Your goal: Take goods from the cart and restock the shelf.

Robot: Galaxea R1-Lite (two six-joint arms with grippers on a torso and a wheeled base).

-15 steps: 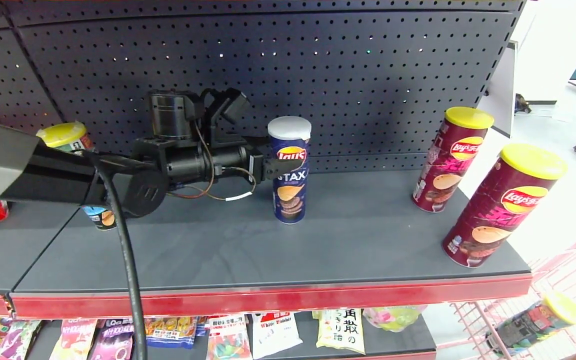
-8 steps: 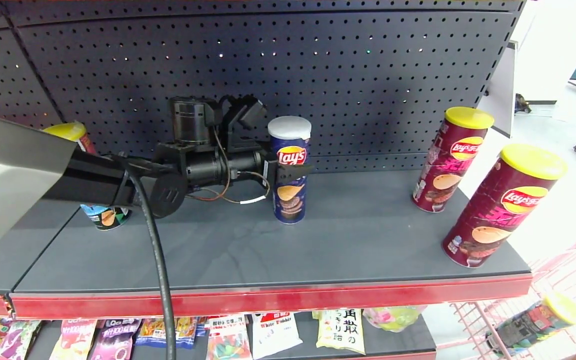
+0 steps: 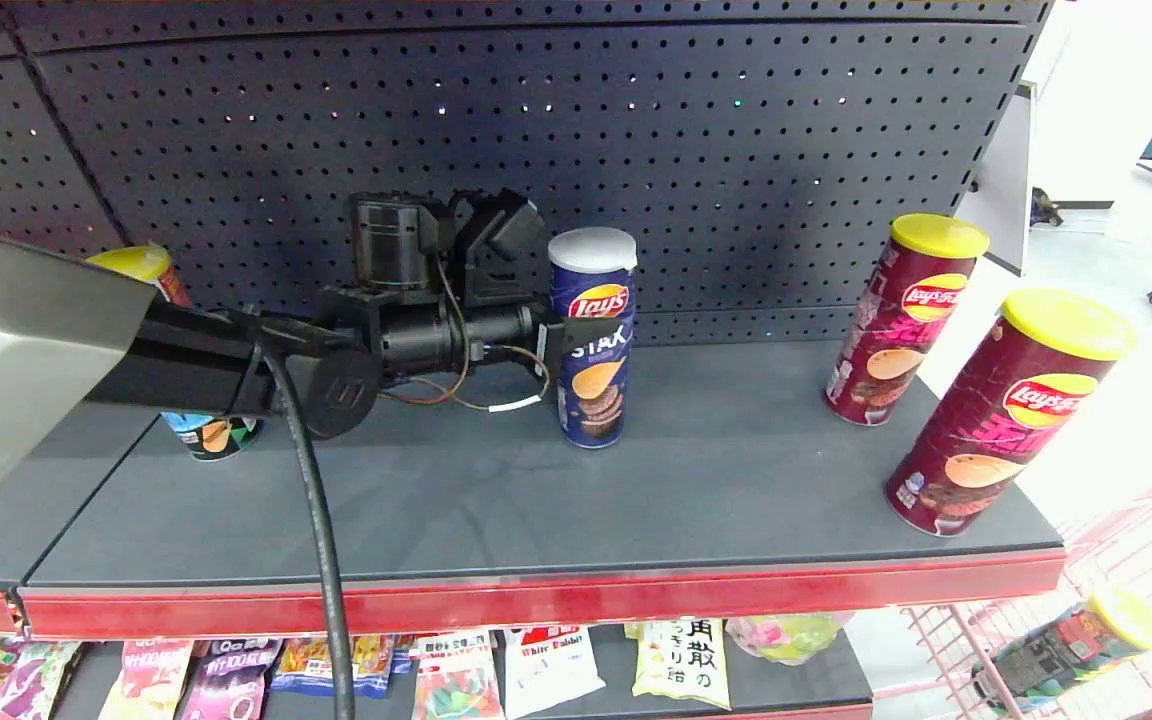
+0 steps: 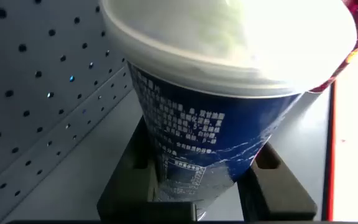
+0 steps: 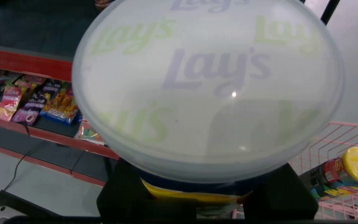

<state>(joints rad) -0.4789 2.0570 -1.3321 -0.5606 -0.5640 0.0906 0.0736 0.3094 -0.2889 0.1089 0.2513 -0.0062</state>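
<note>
— Gripping what, at the left gripper (image 3: pixel 591 336)?
— Clamping the blue can (image 3: pixel 596 400), jaws pressing on both its sides; standing mid-shelf (image 3: pixel 536 500), near the back edge, well apart from two maroon cans (image 3: pixel 901 320) by the right edge.
— And at the right gripper (image 5: pixel 207 200)?
— Holding another can (image 5: pixel 210 93), clear-lidded, fingers (image 5: pixel 124 194) closing on either side, off the shelf, out before its red front edge.
</note>
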